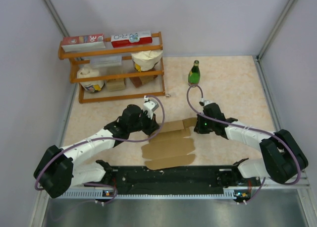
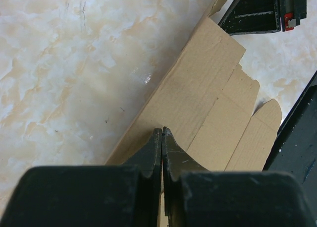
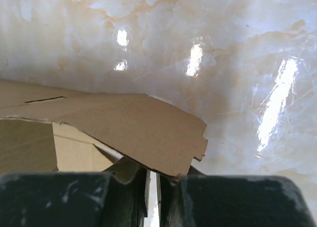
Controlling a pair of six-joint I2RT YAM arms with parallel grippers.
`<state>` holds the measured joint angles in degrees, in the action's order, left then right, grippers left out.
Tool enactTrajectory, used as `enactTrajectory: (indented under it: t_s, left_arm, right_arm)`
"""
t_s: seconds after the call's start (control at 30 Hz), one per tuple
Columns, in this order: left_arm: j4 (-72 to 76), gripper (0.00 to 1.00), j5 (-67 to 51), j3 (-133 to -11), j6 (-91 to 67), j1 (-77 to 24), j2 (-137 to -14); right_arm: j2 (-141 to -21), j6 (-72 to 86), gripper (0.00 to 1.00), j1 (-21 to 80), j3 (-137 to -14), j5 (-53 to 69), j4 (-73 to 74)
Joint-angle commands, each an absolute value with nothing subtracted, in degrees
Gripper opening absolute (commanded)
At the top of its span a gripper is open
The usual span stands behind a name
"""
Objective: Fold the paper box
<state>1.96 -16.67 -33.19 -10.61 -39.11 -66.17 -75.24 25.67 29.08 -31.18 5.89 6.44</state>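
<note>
The paper box [image 1: 171, 145], a plain brown die-cut cardboard sheet with many creases, lay unfolded on the pale marbled table [image 1: 233, 83], just beyond the arm bases and between the two arms; most of it rested flat, so by my judgement the folding had barely begun. The right gripper [image 3: 152, 175], a black two-finger pincer, was closed to a thin slit behind the edge of the sheet's far right-hand flap [image 3: 148, 133]; that flap stood tilted up off the table with shadow under it, apparently pushed from behind so that it would turn over along its crease. The left gripper [image 2: 162, 135], likewise black, had its fingers pressed together with no gap to speak of, their tips at the far left part of the sheet; whether any card was caught between them I could not tell; its place at the opposite end suggested it was there to pin or steady the sheet against the right arm's push. A slatted wooden shelf [image 1: 114, 51] of packaged goods and a green glass bottle [image 1: 194, 73] stood well apart at the far side; the next move probably called for pushing the raised flap inward without dragging the whole sheet.
</note>
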Motion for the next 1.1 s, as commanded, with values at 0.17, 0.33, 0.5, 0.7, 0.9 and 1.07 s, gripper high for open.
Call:
enactTrajectory:
  t_s: [0.17,0.33,0.5,0.7,0.9,1.07]
  left_arm:
    - [2.9,0.0,-16.9,-33.7,-10.9,-39.5,-67.2]
    - [2.8,0.0,-16.9,-33.8,-10.8,-39.6,-67.6]
    - [3.0,0.0,-17.0,-33.8,-10.9,-39.6,-68.0]
    - [3.0,0.0,-16.9,-33.8,-10.9,-39.8,-68.1]
    - [3.0,0.0,-16.9,-33.8,-11.0,-39.9,-68.1]
    - [3.1,0.0,-17.0,-33.8,-11.1,-40.0,-68.2]
  right_arm:
    - [-79.7,23.6,0.06,28.6,-33.1,7.7,0.4]
    - [-81.2,23.2,0.06,28.6,-32.9,11.2,-1.2]
    - [-81.1,23.6,0.05,28.7,-32.3,14.2,-2.3]
    - [-80.3,25.2,0.05,28.6,-31.6,17.0,-3.9]
    - [-79.8,27.0,0.05,28.6,-31.4,20.3,-5.7]
    - [-80.4,28.0,0.05,28.6,-31.4,23.5,-7.8]
